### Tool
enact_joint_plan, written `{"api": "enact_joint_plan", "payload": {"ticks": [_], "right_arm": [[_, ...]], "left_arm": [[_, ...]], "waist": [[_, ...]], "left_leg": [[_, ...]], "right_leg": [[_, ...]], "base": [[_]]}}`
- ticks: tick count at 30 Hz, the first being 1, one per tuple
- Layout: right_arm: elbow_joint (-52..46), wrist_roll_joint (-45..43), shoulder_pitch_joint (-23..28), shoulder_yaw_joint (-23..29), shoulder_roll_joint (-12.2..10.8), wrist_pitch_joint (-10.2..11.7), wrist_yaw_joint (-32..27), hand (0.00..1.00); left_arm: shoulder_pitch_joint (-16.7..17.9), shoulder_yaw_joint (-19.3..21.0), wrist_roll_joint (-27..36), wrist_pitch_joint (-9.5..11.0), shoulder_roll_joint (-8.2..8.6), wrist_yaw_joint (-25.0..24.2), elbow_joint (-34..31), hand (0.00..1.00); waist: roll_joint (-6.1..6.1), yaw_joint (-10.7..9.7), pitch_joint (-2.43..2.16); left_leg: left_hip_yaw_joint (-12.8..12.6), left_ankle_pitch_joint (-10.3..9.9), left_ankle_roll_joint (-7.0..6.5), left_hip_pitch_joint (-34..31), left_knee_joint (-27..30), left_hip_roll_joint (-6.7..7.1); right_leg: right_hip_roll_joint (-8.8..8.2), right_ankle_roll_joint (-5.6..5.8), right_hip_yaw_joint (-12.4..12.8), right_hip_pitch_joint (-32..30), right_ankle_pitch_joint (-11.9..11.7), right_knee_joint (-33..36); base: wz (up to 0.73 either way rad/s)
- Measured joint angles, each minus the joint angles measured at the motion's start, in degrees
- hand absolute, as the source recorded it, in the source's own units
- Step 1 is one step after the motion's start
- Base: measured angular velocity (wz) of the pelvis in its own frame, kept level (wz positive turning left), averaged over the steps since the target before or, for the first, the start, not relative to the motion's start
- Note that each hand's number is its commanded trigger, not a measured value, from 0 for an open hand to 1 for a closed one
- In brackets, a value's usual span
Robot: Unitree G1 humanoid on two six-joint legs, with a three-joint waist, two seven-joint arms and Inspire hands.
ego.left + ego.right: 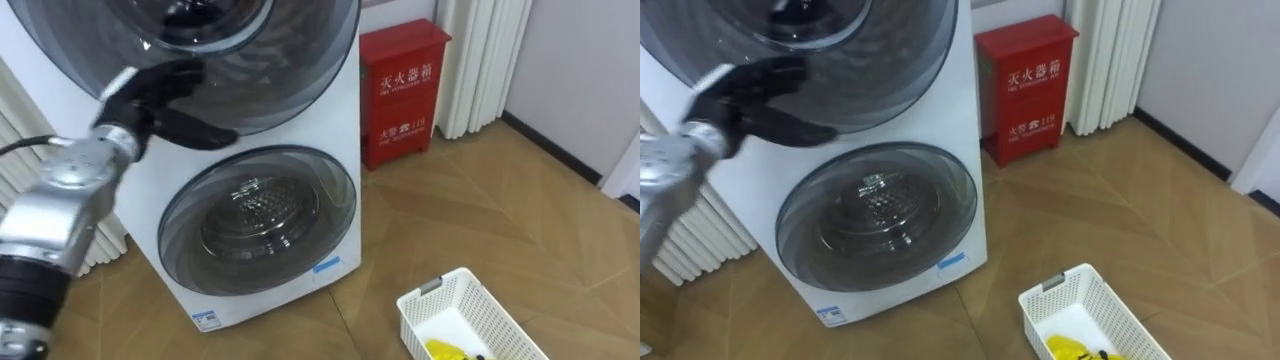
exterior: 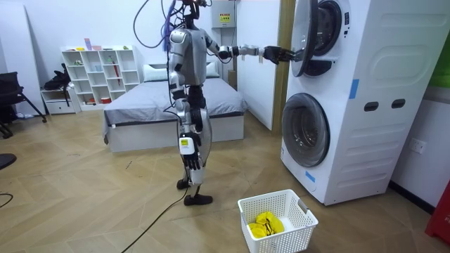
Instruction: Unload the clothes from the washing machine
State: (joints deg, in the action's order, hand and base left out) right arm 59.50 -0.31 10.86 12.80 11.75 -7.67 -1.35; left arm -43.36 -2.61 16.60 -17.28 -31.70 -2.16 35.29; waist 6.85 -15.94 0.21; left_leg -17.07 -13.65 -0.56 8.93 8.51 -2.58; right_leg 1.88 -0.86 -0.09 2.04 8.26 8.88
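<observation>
Left hand [image 1: 160, 88] at upper door [image 1: 300, 70]; clothes in basket [image 1: 455, 283].
Nearest, the white basket on the floor holds a yellow garment [image 1: 445, 349]. Behind it, the lower door [image 1: 258, 220] is closed. Above, the left hand is spread, fingers straight against the ajar upper door.

The robot is slim, with a silver-grey torso and dark joints. Its legs are silver and black, the right hand carries a white label with a yellow mark, and the feet are black. The left forearm is a brushed-metal cylinder with a black ribbed section behind it and a thin black cable at the wrist. The left hand [image 1: 165, 98] is black, with a small white tag on its back. Blue and purple ropes rise from the shoulders.
</observation>
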Motion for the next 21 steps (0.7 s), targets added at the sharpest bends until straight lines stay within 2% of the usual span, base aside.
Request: {"api": "enact_joint_plan", "payload": {"ticks": [1, 3, 5, 8, 9, 11, 12, 14, 15, 16, 17, 18, 19, 20, 21], "right_arm": [[-1.3, -0.5, 1.1, 0.3, 0.0, -0.3, 0.0, 0.00], [-3.6, -1.4, 3.2, 1.2, 0.0, -0.6, 0.1, 0.00], [-4.5, -2.9, 4.8, 2.6, -0.1, -1.0, 0.1, 0.00], [-4.9, -6.4, 6.4, 3.0, -0.4, -1.8, 0.3, 0.00], [-5.0, -6.9, 6.4, 3.1, -0.4, -1.9, 0.3, 0.00], [-6.2, -7.5, 7.1, 3.1, -0.4, -2.0, 0.2, 0.00], [-6.8, -7.5, 7.2, 3.1, -0.4, -2.2, 0.1, 0.00], [-7.7, -7.5, 7.2, 3.1, -0.4, -2.5, 0.0, 0.00], [-9.1, -7.0, 6.9, 2.9, -0.6, -3.1, -0.1, 0.00], [-10.0, -6.9, 6.9, 3.0, -0.5, -3.2, -0.3, 0.00], [-9.4, -7.2, 6.5, 3.0, -0.8, -3.6, -0.4, 0.00], [-9.2, -7.4, 6.5, 3.0, -0.8, -3.8, -0.2, 0.00], [-9.0, -8.2, 6.5, 2.9, -0.8, -3.8, 0.4, 0.00], [-9.1, -8.2, 6.5, 2.6, -0.8, -3.9, 0.4, 0.00], [-9.6, -8.2, 6.5, 1.7, -0.8, -4.1, 0.2, 0.00]], "left_arm": [[0.0, 1.4, 0.8, -0.4, -1.07, 0.0, 2.5, 0.00], [0.0, 4.6, 0.8, -1.9, -1.94, 0.3, 5.2, 0.00], [0.0, 5.9, 0.7, -2.9, -2.80, 0.6, 6.4, 0.00], [0.1, 8.2, 0.7, -3.7, -3.94, 1.6, 7.8, 0.00], [0.1, 8.3, 0.7, -3.7, -4.09, 1.8, 7.9, 0.00], [0.4, 8.4, 0.8, -3.7, -4.12, 2.1, 7.9, 0.00], [0.7, 8.4, 1.6, -3.7, -4.12, 2.2, 7.9, 0.00], [0.8, 8.4, 2.5, -3.8, -4.09, 3.3, 7.9, 0.00], [0.9, 8.4, 3.8, -3.6, -4.10, 4.2, 7.9, 0.00], [0.8, 7.3, 4.5, -3.5, -4.06, 4.4, 8.1, 0.00], [0.9, 7.0, 4.3, -3.1, -3.96, 4.4, 7.9, 0.00], [1.4, 6.9, 4.2, -3.0, -3.76, 4.6, 8.0, 0.00], [2.8, 6.9, 4.1, -3.1, -3.49, 5.4, 8.0, 0.00], [3.6, 6.9, 4.1, -3.1, -3.49, 6.0, 8.1, 0.00], [4.8, 6.8, 4.3, -3.2, -3.33, 7.0, 8.1, 0.00]], "waist": [[-0.03, 1.0, -0.01], [-0.08, 1.8, -0.03], [-0.35, 2.2, -0.16], [-1.73, 3.9, -0.94], [-1.98, 3.9, -0.96], [-2.77, 3.8, -0.90], [-3.13, 3.7, -0.93], [-3.55, 4.0, -0.89], [-4.92, 4.9, 0.07], [-4.35, 4.5, -0.38], [-3.91, 3.9, -1.01], [-4.22, 4.1, -1.01], [-4.25, 5.6, -1.02], [-4.04, 6.1, -0.87], [-3.78, 6.4, -0.71]], "left_leg": [[0.0, 0.0, 0.00, 0.2, -0.1, -0.05], [0.1, 0.0, 0.00, 0.2, -0.1, -0.11], [0.1, 0.0, 0.01, 0.1, -0.1, -0.17], [0.2, 0.0, 0.02, 0.3, 0.1, -0.35], [0.1, 0.0, 0.02, 0.2, 0.5, -0.32], [-0.1, 0.0, 0.03, -0.2, 2.7, -0.10], [-1.0, 0.0, 0.05, -0.7, 5.0, 0.00], [-2.8, 0.0, 0.07, -1.8, 9.4, 0.01], [-3.6, -1.3, 1.41, -5.0, 14.7, 0.24], [-1.6, -1.2, 2.09, -8.1, 8.6, -0.33], [-3.2, 2.6, -0.12, -9.7, 4.9, -1.13], [-4.3, 3.3, -0.59, -9.0, 4.6, -0.67], [-4.3, 3.3, -0.65, -8.0, 4.7, -0.60], [-3.5, 3.3, -0.64, -7.4, 4.7, -0.61], [-0.8, 3.3, -0.62, -6.7, 4.6, -0.72]], "right_leg": [[0.14, 0.00, 0.2, -0.1, 0.0, 0.0], [0.21, 0.00, -0.2, -0.1, 0.0, 0.0], [0.20, 0.00, -0.3, -0.2, 0.0, 0.0], [0.30, -0.07, 0.1, 0.3, 0.0, 0.0], [0.17, -0.11, 0.3, 0.6, -0.1, 0.0], [-0.46, -0.12, 2.6, 1.9, -0.1, -0.2], [-1.02, -0.12, 4.4, 2.6, -0.1, -0.1], [-2.04, -0.11, 5.4, 3.3, -0.1, -0.1], [-3.82, -0.09, 8.5, 4.1, -0.1, -0.4], [-4.12, 0.06, 10.1, 3.3, 0.0, 0.2], [-4.84, 2.38, 9.5, 2.5, 1.5, 1.2], [-5.30, 3.00, 9.3, 2.4, 1.7, 1.2], [-5.51, 3.42, 7.8, 2.4, 1.9, 0.8], [-5.39, 3.35, 7.2, 2.1, 1.8, 0.6], [-4.69, 2.69, 5.8, 0.7, 0.5, -0.5]], "base": [[-0.25], [-0.10], [0.11], [0.04], [0.21], [0.26], [0.24], [0.15], [0.26], [0.54], [0.47], [0.06], [-0.37], [-0.42], [-0.20]]}}
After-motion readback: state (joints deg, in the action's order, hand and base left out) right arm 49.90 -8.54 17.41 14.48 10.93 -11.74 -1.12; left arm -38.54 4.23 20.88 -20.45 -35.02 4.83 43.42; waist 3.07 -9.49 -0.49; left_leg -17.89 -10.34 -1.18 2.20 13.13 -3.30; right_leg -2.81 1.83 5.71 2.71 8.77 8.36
